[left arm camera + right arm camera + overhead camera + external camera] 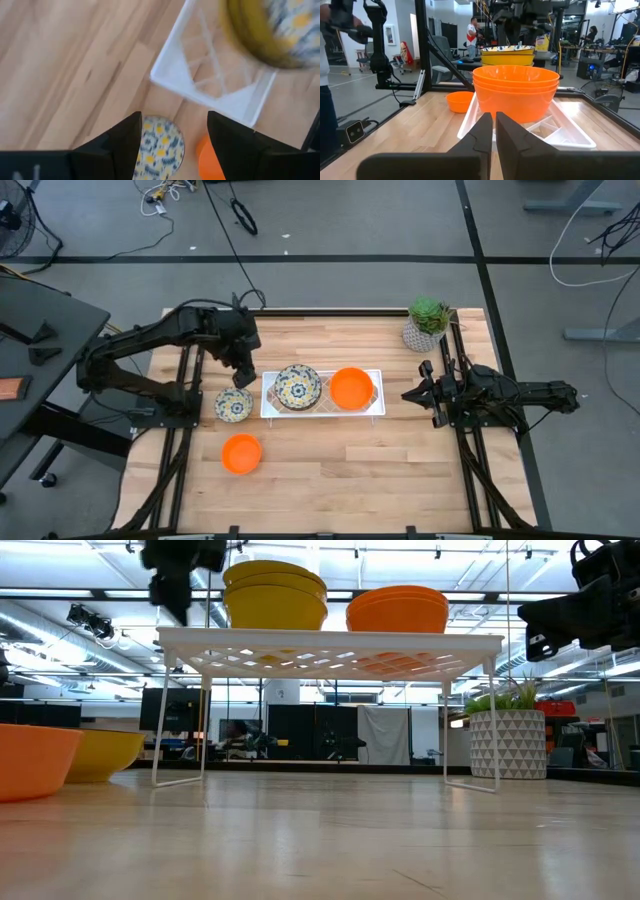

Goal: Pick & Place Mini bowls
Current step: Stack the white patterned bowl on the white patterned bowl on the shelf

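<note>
left wrist view shows your left gripper (172,137) part open, empty, over the floral bowl (159,147) on the table beside the rack (210,92); it looks rigid, slick, breakable, so pinch 1 rim edge.

No legible text, labels, brands or numbers anywhere.

Only pale, blurred marks at the edge of the left gripper (172,145) housing in the left wrist view, too smeared to read; a red-and-white standing sign (406,51) in the room behind the table in the right wrist view, too small to make out; blue-and-yellow floral pattern on the bowls (297,387), no lettering.
</note>
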`<state>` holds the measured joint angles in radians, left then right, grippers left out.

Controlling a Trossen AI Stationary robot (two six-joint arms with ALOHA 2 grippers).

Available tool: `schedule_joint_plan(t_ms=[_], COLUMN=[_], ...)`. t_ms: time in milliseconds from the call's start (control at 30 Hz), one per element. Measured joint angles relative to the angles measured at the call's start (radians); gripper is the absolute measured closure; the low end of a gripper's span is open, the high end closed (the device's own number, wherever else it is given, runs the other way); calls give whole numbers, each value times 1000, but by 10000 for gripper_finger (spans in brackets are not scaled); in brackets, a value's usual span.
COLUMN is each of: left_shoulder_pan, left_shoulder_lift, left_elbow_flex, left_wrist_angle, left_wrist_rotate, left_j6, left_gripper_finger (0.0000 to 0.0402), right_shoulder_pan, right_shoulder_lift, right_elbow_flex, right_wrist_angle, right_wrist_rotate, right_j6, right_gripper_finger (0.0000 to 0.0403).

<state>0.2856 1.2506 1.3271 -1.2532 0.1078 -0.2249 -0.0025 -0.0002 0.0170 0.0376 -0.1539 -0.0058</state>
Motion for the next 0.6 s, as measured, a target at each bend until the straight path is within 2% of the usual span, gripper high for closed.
schedule_joint_plan(t_ms=[333, 600], left_shoulder_pan=[11, 37], left_shoulder_lift=[-3, -3], left_elbow_flex=[-181, -259], left_wrist_angle=[-22, -22], left_wrist_rotate=[42, 24], left_j6=[25, 275], left_gripper_finger=[176, 177], right_shoulder_pan=[0, 0], right_shoulder_lift=[0, 0], right_elbow_flex=[0, 0], right_wrist_angle=[0, 0], right_wrist_rotate=[0, 0], right_j6=[0, 0], right_gripper_finger=[376, 376])
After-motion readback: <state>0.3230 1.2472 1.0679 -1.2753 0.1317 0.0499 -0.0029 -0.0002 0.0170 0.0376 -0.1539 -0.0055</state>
